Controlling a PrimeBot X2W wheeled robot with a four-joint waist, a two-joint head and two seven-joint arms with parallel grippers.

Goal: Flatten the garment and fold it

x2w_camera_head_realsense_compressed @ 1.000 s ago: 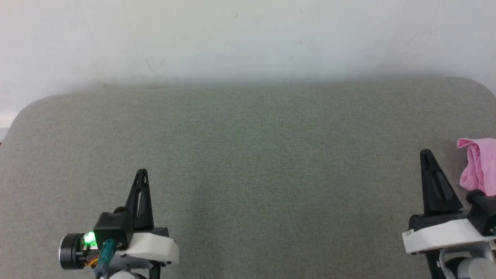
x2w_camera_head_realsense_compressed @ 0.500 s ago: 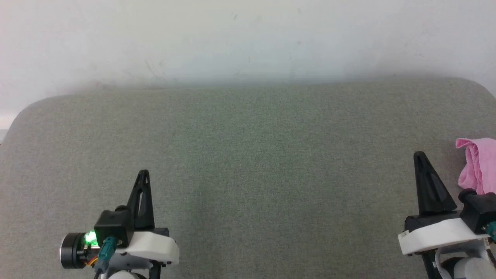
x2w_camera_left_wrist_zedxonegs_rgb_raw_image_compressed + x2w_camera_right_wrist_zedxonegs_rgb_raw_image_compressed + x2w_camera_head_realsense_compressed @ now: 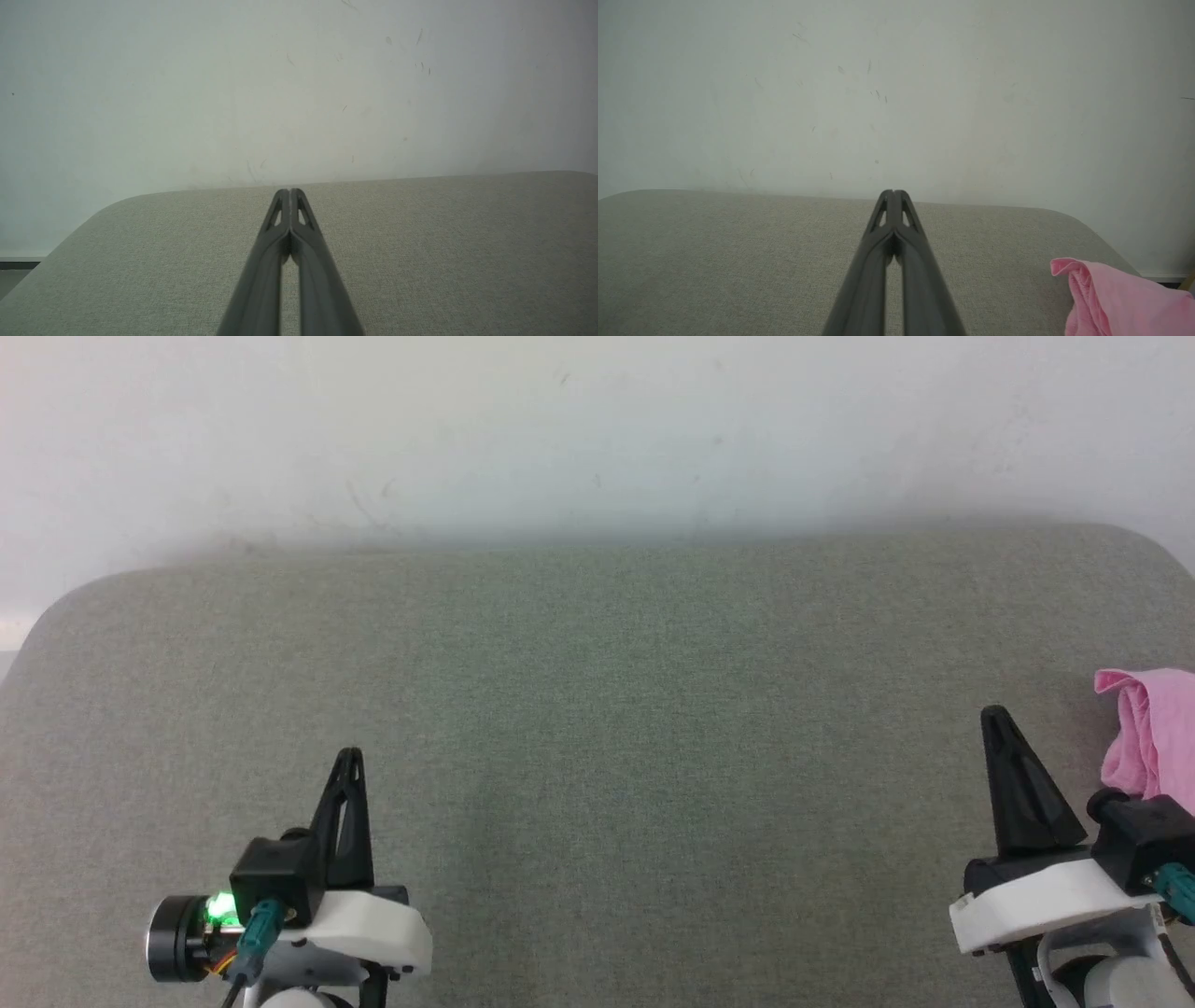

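Wears a left gripper (image 3: pixel 347 758) of long black tapering fingers (image 3: pixel 344 821) with slotted tips, seated in a white moulded shell (image 3: pixel 373 929). Carries there a black camera block (image 3: pixel 275 882), a green light (image 3: pixel 219 907), a teal plug (image 3: pixel 261 924), orange wires (image 3: pixel 219 967) and a dark round cylinder (image 3: pixel 168 938). Repeats the black-and-white build at the right gripper (image 3: pixel 997 717), with another teal plug (image 3: pixel 1178 887).

Grey-green fabric-covered surface (image 3: pixel 597 691), rounded far corners, bare across the middle, crumpled pink garment (image 3: pixel 1150 733) lying at its right side, perhaps reaching the edge, partly cropped
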